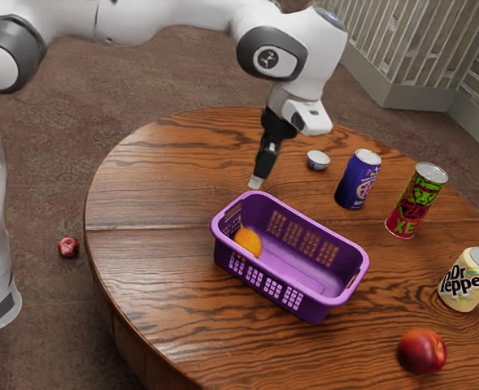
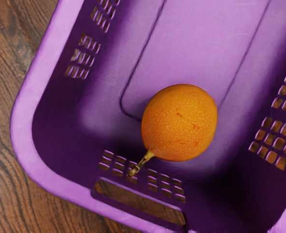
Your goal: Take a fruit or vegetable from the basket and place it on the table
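In the exterior view my gripper [image 1: 256,182] points down above the table [image 1: 158,195], just over the purple basket's end nearest the arm's base. The purple basket [image 1: 349,244] stands upright on the wood. Inside it, at that same end, lies an orange fruit [image 1: 248,241], lower than my gripper and apart from it. The wrist view looks down into the basket [image 2: 31,145]. There the round orange fruit [image 2: 180,122] rests on the basket floor, its short stem pointing toward the end wall with the handle slot.
Beyond the basket stand a small silver-topped cup [image 1: 318,161], a purple can [image 1: 358,180] and a red-green can [image 1: 415,201]. A yellow can [image 1: 468,280] and a red fruit [image 1: 422,351] are at the exterior view's right. Another red fruit [image 1: 68,247] lies on the floor.
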Available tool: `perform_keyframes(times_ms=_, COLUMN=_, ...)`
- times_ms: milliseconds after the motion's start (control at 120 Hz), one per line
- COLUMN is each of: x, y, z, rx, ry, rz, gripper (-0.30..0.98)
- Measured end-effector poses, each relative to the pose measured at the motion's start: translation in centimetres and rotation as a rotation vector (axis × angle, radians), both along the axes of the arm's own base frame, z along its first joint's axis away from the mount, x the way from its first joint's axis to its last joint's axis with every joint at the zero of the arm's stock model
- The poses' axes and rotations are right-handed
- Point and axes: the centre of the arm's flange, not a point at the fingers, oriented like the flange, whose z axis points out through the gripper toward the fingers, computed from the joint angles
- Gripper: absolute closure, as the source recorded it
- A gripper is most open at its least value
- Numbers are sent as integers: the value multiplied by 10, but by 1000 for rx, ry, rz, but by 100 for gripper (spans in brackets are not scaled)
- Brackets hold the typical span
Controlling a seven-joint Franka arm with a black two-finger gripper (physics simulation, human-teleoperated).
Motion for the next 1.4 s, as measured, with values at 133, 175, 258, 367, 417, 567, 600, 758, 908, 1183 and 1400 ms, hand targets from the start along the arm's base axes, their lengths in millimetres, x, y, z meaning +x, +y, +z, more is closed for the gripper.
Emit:
perform_keyframes(times_ms=133, x=-6, y=-11, z=-18, rx=-21, ry=10, rz=-66, gripper=0)
perform_keyframes(times_ms=175, x=-5, y=-11, z=-22, rx=-25, ry=10, rz=-77, gripper=0)
perform_keyframes(times_ms=258, x=-3, y=-3, z=-28, rx=-33, ry=5, rz=-87, gripper=0)
perform_keyframes(times_ms=367, x=0, y=8, z=-32, rx=-42, ry=-3, rz=-88, gripper=0)
perform_keyframes(times_ms=417, x=1, y=9, z=-33, rx=-45, ry=-6, rz=-94, gripper=0)
perform_keyframes(times_ms=567, x=2, y=-7, z=-40, rx=-53, ry=-9, rz=-143, gripper=0)
perform_keyframes(times_ms=600, x=1, y=-12, z=-41, rx=-54, ry=-10, rz=-156, gripper=0)
perform_keyframes(times_ms=758, x=-1, y=-35, z=-57, rx=-61, ry=-2, rz=-214, gripper=0)
perform_keyframes(times_ms=908, x=-4, y=-50, z=-62, rx=-62, ry=-9, rz=-254, gripper=0)
perform_keyframes(times_ms=1183, x=-1, y=-54, z=-65, rx=-57, ry=-18, rz=-276, gripper=0)
perform_keyframes(times_ms=1400, x=7, y=-44, z=-77, rx=-51, ry=-12, rz=-266, gripper=0)
